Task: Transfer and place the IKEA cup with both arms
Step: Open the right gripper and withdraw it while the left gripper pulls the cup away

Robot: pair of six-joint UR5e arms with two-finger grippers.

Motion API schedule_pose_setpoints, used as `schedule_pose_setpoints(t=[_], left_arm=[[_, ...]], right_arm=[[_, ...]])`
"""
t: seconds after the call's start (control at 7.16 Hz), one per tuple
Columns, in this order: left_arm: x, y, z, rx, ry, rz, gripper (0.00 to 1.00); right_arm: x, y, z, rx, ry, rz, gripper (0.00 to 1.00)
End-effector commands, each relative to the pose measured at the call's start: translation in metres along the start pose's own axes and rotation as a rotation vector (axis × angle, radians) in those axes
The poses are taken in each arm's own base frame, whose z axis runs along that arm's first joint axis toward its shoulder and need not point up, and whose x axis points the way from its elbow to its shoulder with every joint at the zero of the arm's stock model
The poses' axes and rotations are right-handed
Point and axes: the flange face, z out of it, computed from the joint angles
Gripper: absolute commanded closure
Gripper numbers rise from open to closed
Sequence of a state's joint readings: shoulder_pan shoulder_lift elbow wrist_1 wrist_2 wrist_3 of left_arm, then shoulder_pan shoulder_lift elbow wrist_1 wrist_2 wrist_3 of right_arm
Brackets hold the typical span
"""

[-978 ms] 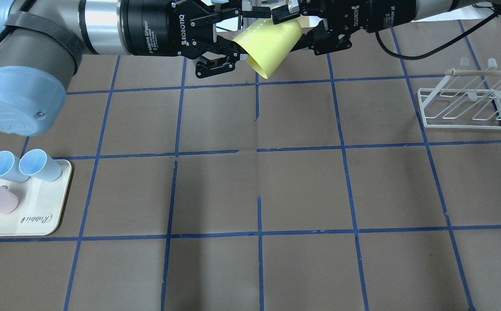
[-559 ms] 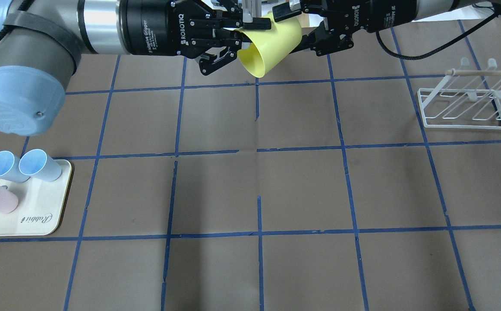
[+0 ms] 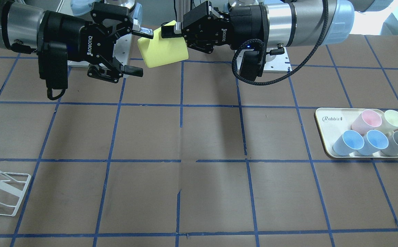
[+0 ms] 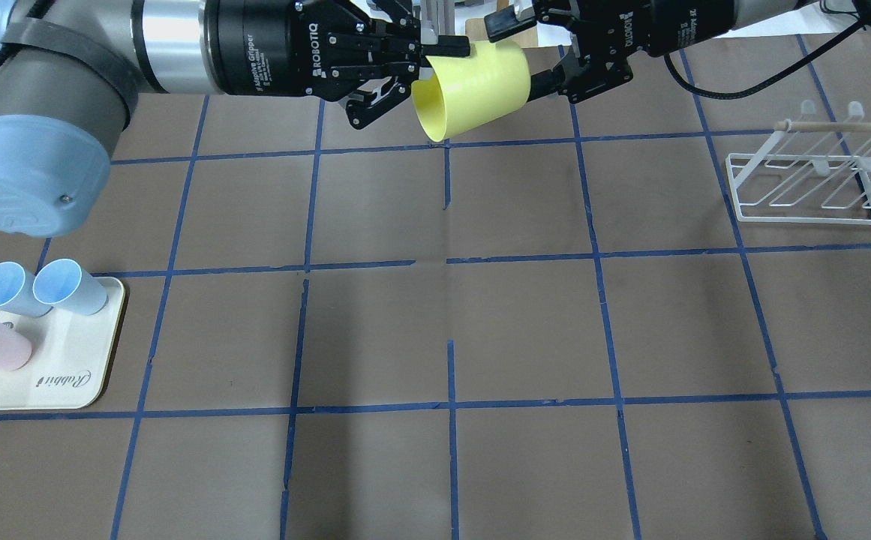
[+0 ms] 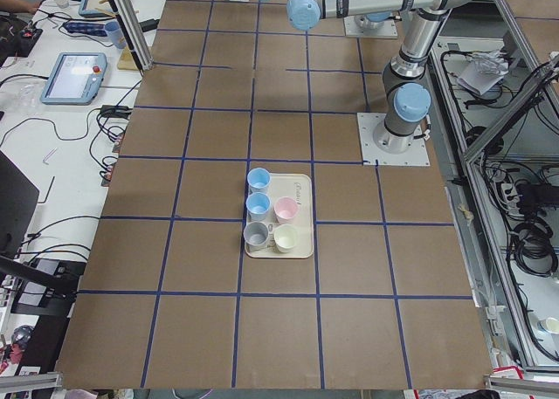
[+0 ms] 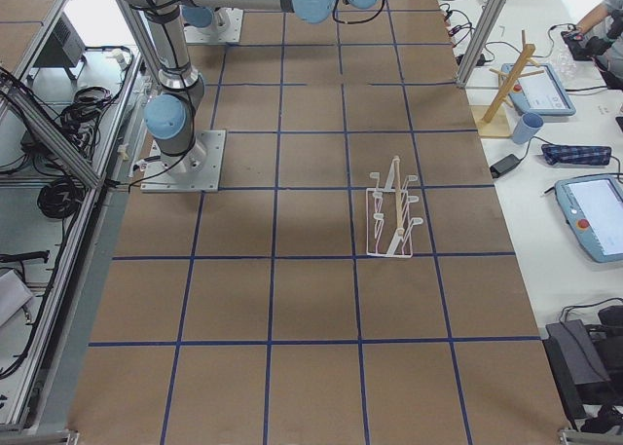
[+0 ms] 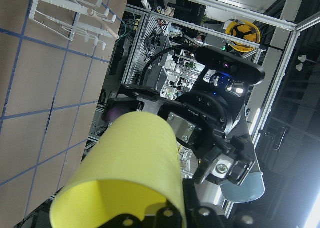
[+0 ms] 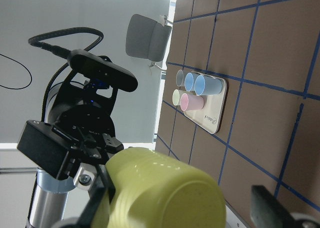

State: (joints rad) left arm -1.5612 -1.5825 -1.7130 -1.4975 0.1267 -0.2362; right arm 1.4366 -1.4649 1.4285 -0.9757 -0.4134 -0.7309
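Observation:
The lime-yellow IKEA cup (image 4: 476, 86) lies sideways in the air over the far middle of the table, mouth toward my left arm. It also shows in the front view (image 3: 163, 49). My left gripper (image 4: 439, 56) is shut on the cup's rim, one finger inside and one outside; it also shows in the front view (image 3: 169, 32). My right gripper (image 4: 523, 49) is open, its fingers spread on either side of the cup's base; it also shows in the front view (image 3: 140, 51). In the right wrist view there is a gap between the cup's base (image 8: 165, 188) and one finger (image 8: 272, 208).
A cream tray (image 4: 67, 375) at the table's left holds pink (image 3: 368, 120), blue (image 3: 349, 142), grey and pale cream-yellow (image 3: 394, 120) cups. A white wire rack (image 4: 803, 187) stands at the right. Blue tape lines grid the brown table.
My left gripper has shut on the cup's rim. My right gripper, which held the cup's base, has opened. The cup has swung more level and shifted slightly right.

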Motion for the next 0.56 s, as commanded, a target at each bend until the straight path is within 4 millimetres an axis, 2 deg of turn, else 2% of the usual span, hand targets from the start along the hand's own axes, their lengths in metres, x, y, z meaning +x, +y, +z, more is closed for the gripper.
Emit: schedule_pose_setpoints(t=[0.0, 0.14, 0.42], left_arm=[[0.0, -0.001, -0.006, 0.014, -0.006, 0.001, 1.0], [-0.001, -0.004, -0.012, 0.026, -0.008, -0.007, 1.0], [-0.007, -0.018, -0.048, 0.141, -0.165, -0.055, 1.0]], right_arm=[[0.007, 0.004, -0.006, -0.06, 0.088, 0.02, 0.0], [0.008, 0.003, -0.02, -0.102, 0.211, -0.001, 0.0], [0.022, 0.007, -0.035, -0.2, 0.453, 0.011, 0.0]])
